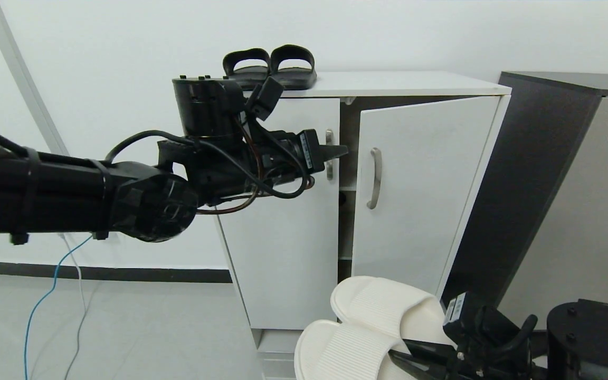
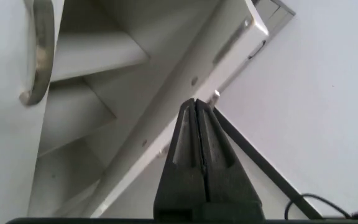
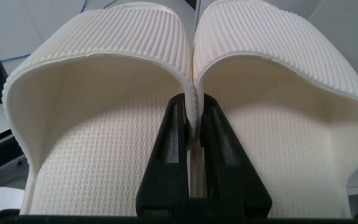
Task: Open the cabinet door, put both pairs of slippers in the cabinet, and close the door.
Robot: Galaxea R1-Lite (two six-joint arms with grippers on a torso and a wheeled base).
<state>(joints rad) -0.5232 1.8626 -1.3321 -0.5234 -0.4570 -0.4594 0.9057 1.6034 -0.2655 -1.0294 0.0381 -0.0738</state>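
Cream ribbed slippers (image 3: 104,74), pinched together by the right gripper (image 3: 192,102), hang low before the white cabinet (image 1: 404,83), its right door (image 1: 420,195) ajar. The left gripper (image 2: 196,104), clamped empty, is at the gap; its camera reveals shelves (image 2: 98,53).

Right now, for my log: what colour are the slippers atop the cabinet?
The slippers are black; head view.

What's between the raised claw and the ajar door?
Head view: only the dark cabinet opening, shelf edges inside, separates the left gripper from the ajar door.
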